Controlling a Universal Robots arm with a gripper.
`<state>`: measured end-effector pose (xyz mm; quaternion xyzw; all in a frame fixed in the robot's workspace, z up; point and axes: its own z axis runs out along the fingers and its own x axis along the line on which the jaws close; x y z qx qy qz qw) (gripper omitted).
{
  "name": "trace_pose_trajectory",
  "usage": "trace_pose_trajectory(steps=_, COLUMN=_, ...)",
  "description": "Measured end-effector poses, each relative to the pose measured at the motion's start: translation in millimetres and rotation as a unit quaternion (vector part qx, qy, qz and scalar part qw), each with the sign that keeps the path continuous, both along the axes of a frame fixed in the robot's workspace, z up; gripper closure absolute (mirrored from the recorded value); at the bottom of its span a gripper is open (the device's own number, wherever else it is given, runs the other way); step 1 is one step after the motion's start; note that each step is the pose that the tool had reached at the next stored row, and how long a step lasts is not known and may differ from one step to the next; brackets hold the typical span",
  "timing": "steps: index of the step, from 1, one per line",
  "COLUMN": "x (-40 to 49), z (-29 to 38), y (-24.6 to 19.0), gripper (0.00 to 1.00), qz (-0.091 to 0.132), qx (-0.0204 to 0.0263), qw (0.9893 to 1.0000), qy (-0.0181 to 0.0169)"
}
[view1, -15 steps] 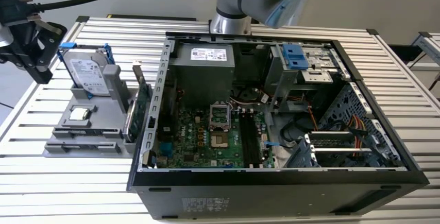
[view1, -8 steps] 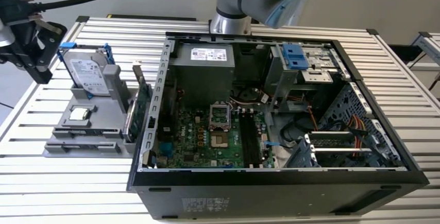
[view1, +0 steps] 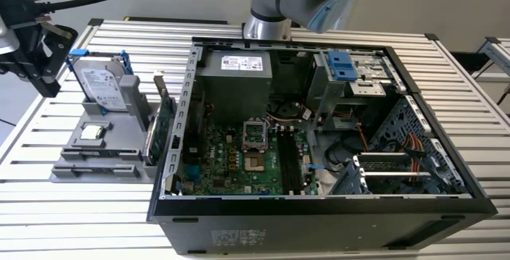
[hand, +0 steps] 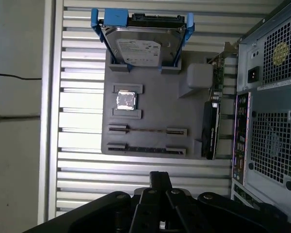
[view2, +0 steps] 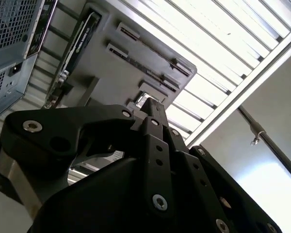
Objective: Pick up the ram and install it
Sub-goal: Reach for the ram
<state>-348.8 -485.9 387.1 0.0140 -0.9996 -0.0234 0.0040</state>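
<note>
Thin ram seemingly stands edgewise in gray holder.

The hand hangs over the slatted bench near a grey tray. The tray carries a drive, a chip, a card and 2 slots, with the ram edge-on in 1.

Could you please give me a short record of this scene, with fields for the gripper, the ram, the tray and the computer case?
gripper: shut, holding nothing, apart from the ram
ram: standing edge-on in a tray slot, not picked up
tray: grey, on the slatted table, at the exterior view's left of the case
also on tray: hard drive with blue clips, expansion card
computer case: open, motherboard exposed
</note>
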Motion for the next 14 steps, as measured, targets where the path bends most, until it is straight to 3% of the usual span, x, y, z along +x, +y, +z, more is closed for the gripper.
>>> trace_pose_trajectory(steps=14, x=-0.3, z=-0.1, y=0.0, gripper=1.00, qz=0.011, qx=0.0000, qw=0.9999, qy=0.0000)
